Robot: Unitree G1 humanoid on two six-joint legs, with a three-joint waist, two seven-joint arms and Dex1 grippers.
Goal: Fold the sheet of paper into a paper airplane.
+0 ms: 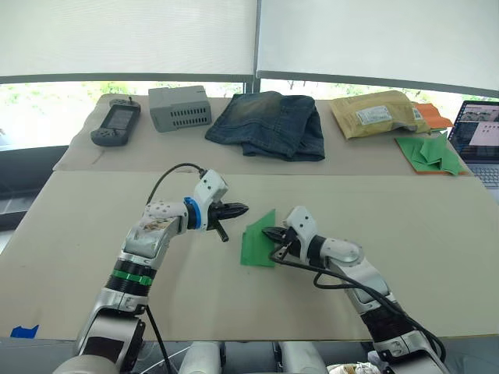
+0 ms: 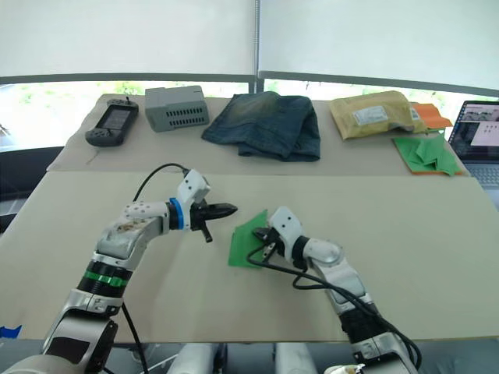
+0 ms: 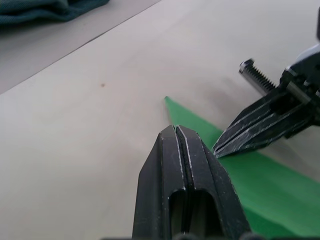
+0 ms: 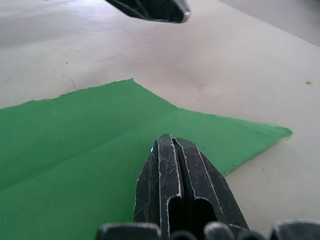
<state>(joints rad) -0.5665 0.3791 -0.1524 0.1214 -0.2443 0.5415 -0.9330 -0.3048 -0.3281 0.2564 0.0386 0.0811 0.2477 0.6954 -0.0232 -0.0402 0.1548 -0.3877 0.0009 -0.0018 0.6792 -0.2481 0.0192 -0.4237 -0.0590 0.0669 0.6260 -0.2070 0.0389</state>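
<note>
Paper, thin, bright green and creased, partly folded to a point point(image 1: 260, 240), flat on the beige table point(image 1: 405, 226) under the tip of the right pincer point(image 1: 270, 232), fingers pressed together, pinching nothing. Left pincer point(image 1: 238, 209) likewise closed and empty, hovering just beside the sheet's pointed corner. Judged mid-fold, a crease being pressed; next likely needs an edge lifted and laid over squarely.

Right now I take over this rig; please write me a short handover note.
Left gripper: shut, empty, hovering just left of the sheet of paper.
Right gripper: shut, tip resting on the sheet's right part.
Sheet: mid-table, partly folded, lying flat.
Done: first creases only.
Left: nearly all folds; no airplane shape yet.
Far table edge: jeans, heap of green papers.
</note>
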